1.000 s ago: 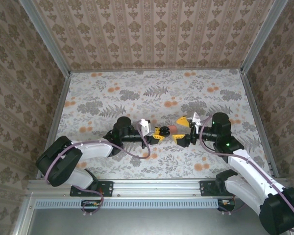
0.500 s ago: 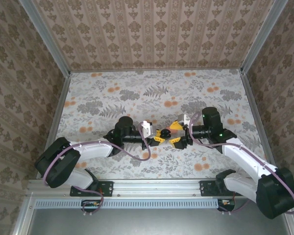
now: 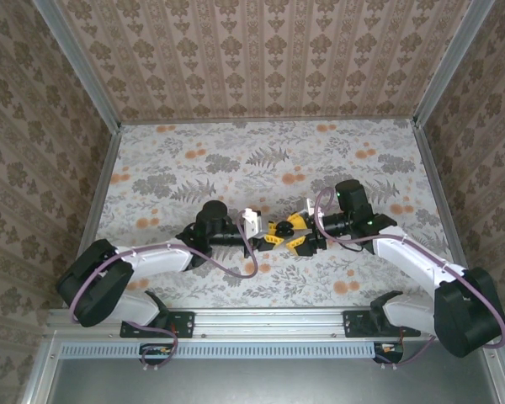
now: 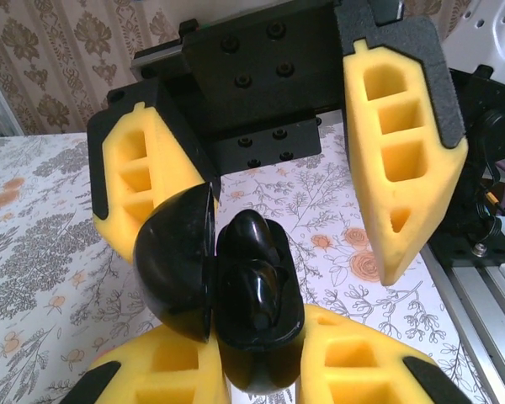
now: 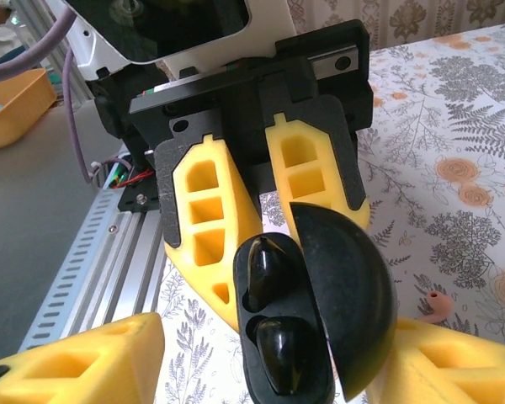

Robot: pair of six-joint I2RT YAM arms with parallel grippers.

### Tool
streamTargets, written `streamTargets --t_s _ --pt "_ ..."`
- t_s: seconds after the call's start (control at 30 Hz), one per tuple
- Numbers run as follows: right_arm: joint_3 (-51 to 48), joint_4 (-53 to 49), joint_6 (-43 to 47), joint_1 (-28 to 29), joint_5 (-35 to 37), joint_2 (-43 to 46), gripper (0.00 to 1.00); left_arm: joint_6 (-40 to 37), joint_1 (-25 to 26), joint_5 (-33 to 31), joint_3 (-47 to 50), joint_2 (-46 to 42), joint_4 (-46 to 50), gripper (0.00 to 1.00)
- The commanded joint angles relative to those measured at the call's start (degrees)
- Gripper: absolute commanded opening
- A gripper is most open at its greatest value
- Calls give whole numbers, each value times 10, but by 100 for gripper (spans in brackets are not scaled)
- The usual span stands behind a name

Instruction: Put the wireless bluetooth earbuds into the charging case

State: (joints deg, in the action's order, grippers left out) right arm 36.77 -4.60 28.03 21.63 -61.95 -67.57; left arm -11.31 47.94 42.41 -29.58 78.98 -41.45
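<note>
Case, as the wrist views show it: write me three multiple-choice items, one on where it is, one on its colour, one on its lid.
1. Where is the case?
A. flat on the table
B. between the left gripper's fingers
C. on the metal rail

2. What colour is the case?
A. black
B. white
C. blue

3. How is its lid?
A. shut
B. taken off
C. swung open

Answers:
1 B: in the left wrist view that arm's own yellow fingers clamp it from both sides.
2 A: its shell and inside are glossy black in both wrist views.
3 C: the lid stands hinged to one side, baring the inside.
</note>
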Motion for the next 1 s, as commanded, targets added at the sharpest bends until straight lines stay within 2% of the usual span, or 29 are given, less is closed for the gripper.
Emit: streamTargets --t_s 0.0,0.23,0.4,0.5,0.8,0.97 --pt "12 -23 30 5 -41 17 60 -12 0 -22 -2 -14 7 13" --pt "-28 14 9 -3 -23 98 53 -11 -1 -50 9 -16 6 12" --pt "-90 94 -19 -10 89 156 53 -6 -2 -29 11 -15 2 12" --pt "-91 89 3 -10 115 166 54 -5 -1 -15 10 -19 2 12" --pt "-28 21 62 -5 61 92 53 -4 -2 -8 9 -21 0 13" --pt "-12 21 80 -2 35 62 46 -4 -1 -9 9 -24 2 12"
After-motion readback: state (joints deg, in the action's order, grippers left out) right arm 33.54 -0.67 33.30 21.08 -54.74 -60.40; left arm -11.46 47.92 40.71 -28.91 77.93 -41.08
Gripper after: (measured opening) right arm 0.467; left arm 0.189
